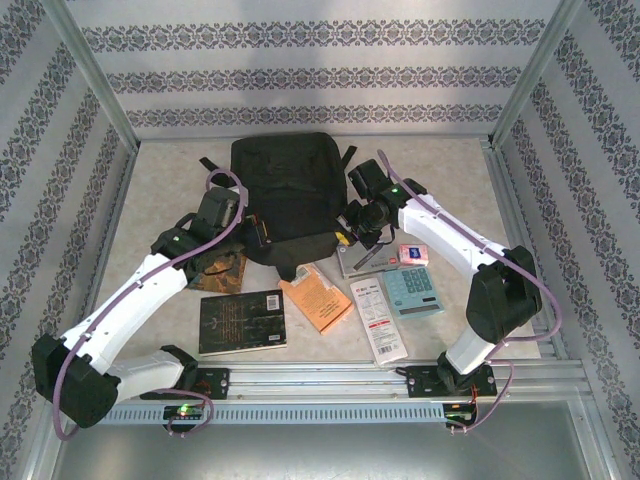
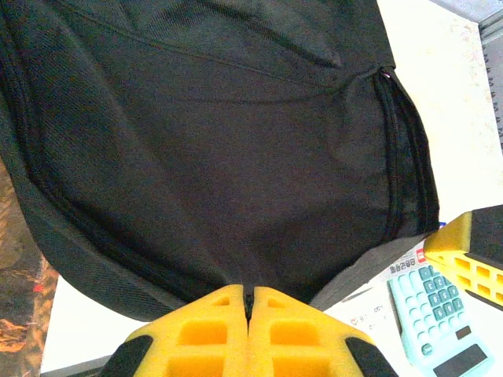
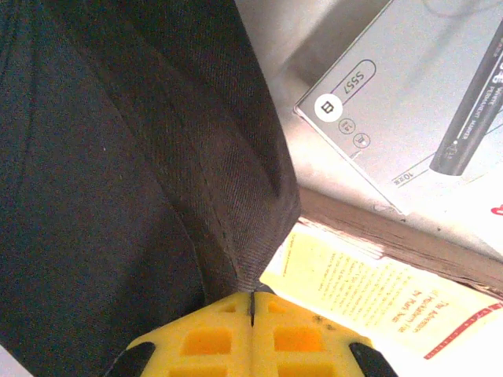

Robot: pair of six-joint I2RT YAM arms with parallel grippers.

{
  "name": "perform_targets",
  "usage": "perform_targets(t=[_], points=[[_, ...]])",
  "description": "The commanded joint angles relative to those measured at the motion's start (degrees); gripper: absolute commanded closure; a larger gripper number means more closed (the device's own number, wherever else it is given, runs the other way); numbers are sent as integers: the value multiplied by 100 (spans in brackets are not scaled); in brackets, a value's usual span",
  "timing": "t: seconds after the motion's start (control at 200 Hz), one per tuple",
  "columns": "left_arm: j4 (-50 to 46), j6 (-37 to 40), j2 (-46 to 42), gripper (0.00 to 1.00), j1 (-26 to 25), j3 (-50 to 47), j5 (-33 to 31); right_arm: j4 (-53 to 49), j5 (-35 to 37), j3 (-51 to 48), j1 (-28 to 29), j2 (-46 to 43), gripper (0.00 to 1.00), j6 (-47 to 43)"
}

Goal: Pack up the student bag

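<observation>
**Both grippers pinch the bag's near edge**

Bag (image 1: 285, 185) is partly lifted at the far middle of the table (image 1: 450, 175). Left arm (image 1: 130, 290) stretches forward and inward. Left gripper (image 1: 257, 232) sits at the bag's near-left corner, jaws pressed together on black fabric. Right arm (image 1: 450, 235) bends at the elbow and reaches inward. Right gripper (image 1: 347, 222) is at the near-right corner, jaws closed on a fabric fold. Books (image 1: 242, 322) and calculator (image 1: 412, 290) lie nearer the bases.

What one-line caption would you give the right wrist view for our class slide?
Right gripper shut on a fabric corner of the student bag, beside a yellow booklet.
</observation>
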Motion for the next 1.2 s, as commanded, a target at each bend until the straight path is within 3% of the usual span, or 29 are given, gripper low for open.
perform_targets(t=[0.0, 0.065, 0.155, 0.44, 0.794, 0.989, 1.199], points=[[198, 61, -91, 100, 53, -31, 402, -221, 11, 183, 7, 79, 77, -262], [338, 25, -59, 100, 46, -41, 603, -273, -4, 366, 92, 91, 60, -178], [443, -1, 7, 100, 12, 5, 795, -189, -98, 469, 224, 47, 52, 238], [439, 188, 264, 100, -404, 374, 853, -968, -234, 1531, 549, 554, 46, 804], [479, 178, 366, 100, -639, 529, 747, -948, -325, 992, 591, 535, 40, 1237], [539, 172, 416, 100, -688, 537, 733, -953, -313, 949, 600, 712, 42, 1164], [490, 235, 441, 100, -697, 550, 575, -1117, -86, 948, 575, 888, 71, 876]])
